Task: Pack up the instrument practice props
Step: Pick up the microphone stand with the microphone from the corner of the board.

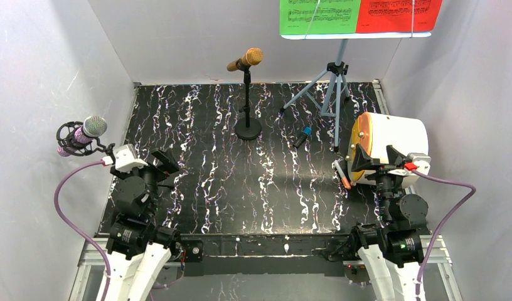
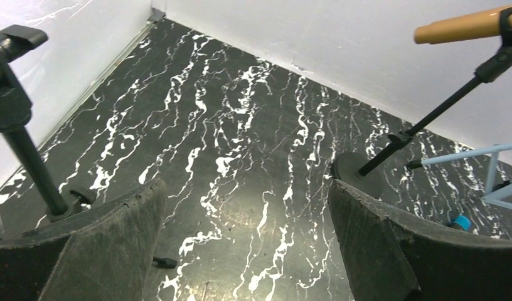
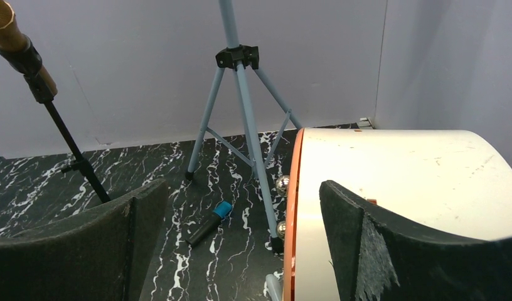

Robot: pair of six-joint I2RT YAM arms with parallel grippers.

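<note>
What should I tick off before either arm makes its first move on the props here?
1. Left gripper open and empty: ok.
2. Right gripper open and empty: ok.
3. Gold microphone clipped on its upright black stand: ok.
4. Purple glitter microphone in its mount beside the left arm: ok.
5. Green sheet and red sheet resting on the music rack: ok.
6. Right gripper clear of the white drum: cannot tell; they look very close.

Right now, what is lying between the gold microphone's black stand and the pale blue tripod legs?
A small black stick with a blue tip lies there; the top and right wrist views show it.
</note>
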